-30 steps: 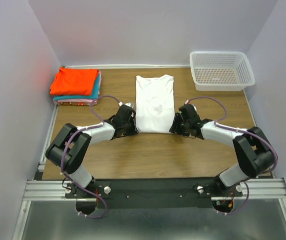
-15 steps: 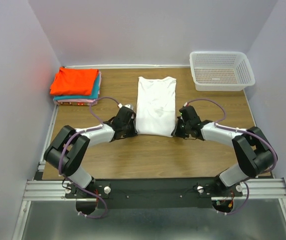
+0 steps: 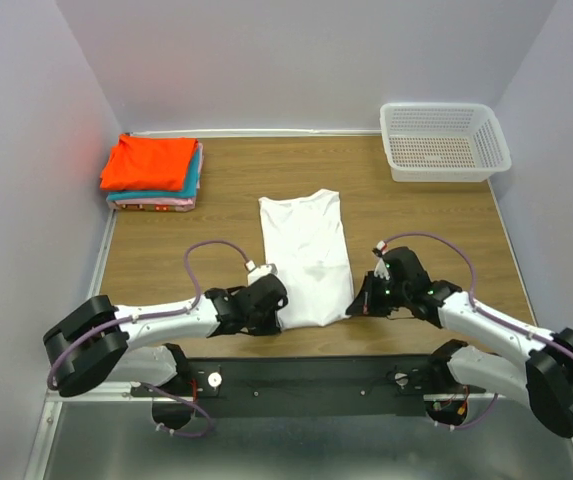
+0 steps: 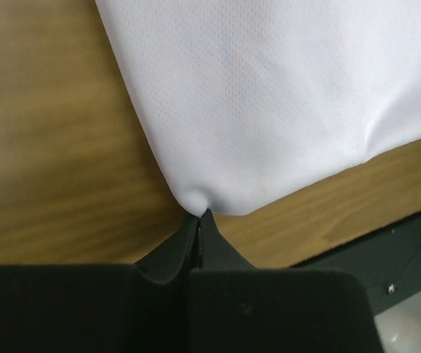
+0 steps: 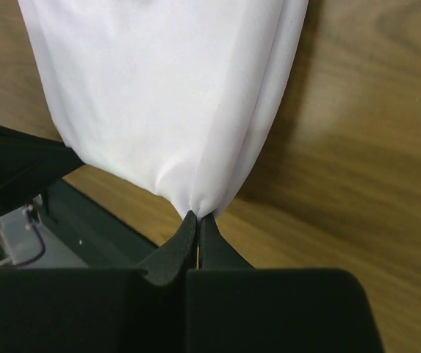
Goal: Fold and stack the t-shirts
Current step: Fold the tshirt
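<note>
Drag done: you pulled white t-shirt (image 3: 304, 250) nearer; left pincer (image 4: 200, 220) & right pincer (image 5: 198, 219) each clamp a hem corner, cloth ahead of them. Fold nxt, probably.

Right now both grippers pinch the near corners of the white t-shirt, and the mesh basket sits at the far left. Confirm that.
Wrong on the basket: the top view shows the mesh basket at the far right corner. The left gripper and right gripper do pinch the near corners of the white t-shirt.
</note>
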You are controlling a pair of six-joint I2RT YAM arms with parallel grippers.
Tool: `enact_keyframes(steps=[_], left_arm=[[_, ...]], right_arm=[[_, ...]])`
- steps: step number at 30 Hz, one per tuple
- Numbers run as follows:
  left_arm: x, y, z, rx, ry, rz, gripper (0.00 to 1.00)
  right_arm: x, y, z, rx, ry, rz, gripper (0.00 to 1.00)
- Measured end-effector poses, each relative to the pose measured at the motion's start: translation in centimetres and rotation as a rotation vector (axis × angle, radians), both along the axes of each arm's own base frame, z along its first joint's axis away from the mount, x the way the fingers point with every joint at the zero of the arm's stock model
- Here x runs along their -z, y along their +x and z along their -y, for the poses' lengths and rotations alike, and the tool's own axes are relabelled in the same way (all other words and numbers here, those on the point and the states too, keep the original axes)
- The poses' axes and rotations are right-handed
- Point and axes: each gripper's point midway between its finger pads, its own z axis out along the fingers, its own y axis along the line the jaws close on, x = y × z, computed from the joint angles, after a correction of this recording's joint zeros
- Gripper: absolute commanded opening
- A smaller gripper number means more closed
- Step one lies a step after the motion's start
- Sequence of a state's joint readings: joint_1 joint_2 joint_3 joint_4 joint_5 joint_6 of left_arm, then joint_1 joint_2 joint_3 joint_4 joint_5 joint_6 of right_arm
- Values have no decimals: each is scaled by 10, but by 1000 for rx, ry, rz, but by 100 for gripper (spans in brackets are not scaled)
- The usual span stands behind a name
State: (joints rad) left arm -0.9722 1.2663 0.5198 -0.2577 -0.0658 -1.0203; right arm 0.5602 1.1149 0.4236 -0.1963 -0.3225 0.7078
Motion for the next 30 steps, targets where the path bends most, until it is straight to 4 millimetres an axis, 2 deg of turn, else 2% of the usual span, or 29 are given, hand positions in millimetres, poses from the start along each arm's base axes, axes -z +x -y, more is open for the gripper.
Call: enact_keyframes(steps=[3,6,10,12,16,19,25,30], left_arm=[[0,-36,1,11,4,-52,0],[-1,-61,5,35,-2,-84,0],[-2,-82,10,49,-2,-115,0],[-2,-86,10,46,8,-120,0],[-14,-81,15,18,20,-98,0],[-29,-72,22,-1,5,-58,0],[-75,-50,35,-33,-68,58,0],[-101,-25,32,-91,-88,136,0]], right_arm=[[-5,-22,2,-26,41,-27,0],[-9,-38,4,-37,73,-48,0],[-14,-50,6,-46,94,-76,0],[-16,-53,7,-49,99,-76,0],[-20,-54,9,-50,94,-68,0],[-31,-46,8,-47,92,-26,0],[-71,-13,2,-17,88,102,0],[-92,15,4,53,49,184,0]])
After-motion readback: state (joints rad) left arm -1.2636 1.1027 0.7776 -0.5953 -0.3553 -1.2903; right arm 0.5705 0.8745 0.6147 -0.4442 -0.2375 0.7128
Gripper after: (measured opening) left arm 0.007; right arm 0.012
